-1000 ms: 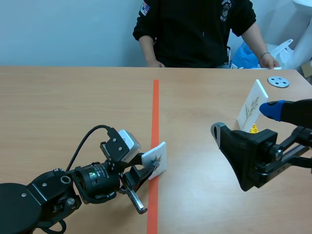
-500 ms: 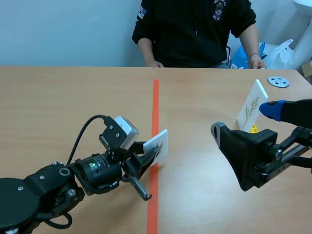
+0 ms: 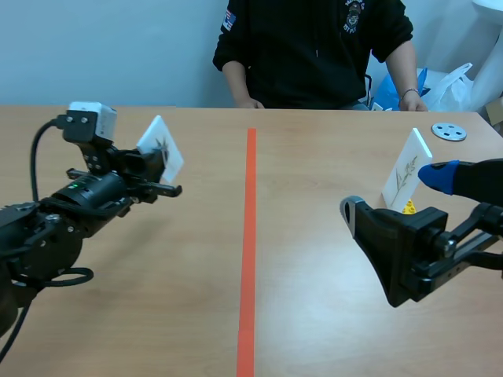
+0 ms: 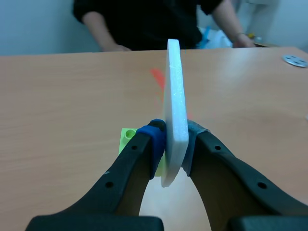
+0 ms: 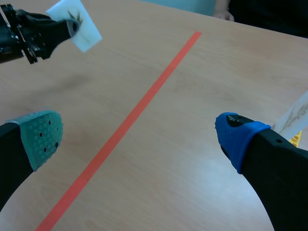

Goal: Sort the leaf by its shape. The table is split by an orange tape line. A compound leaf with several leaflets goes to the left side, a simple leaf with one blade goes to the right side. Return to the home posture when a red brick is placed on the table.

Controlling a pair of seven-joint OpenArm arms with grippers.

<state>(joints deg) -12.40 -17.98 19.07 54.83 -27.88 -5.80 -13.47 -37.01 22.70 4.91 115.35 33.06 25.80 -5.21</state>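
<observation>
The left jaws are clamped on a white leaf card (image 4: 173, 110), raised over the left half of the surface (image 3: 157, 259), well left of the tape line (image 3: 249, 236). The right jaws gape wide with nothing between them, over the right half, near a second card (image 3: 407, 171) standing on a yellow base (image 3: 409, 207).

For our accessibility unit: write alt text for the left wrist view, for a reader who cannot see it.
The left gripper holds an upright white card, seen edge-on, in its jaws over a wooden table; a green brick shows just beyond them.
</observation>
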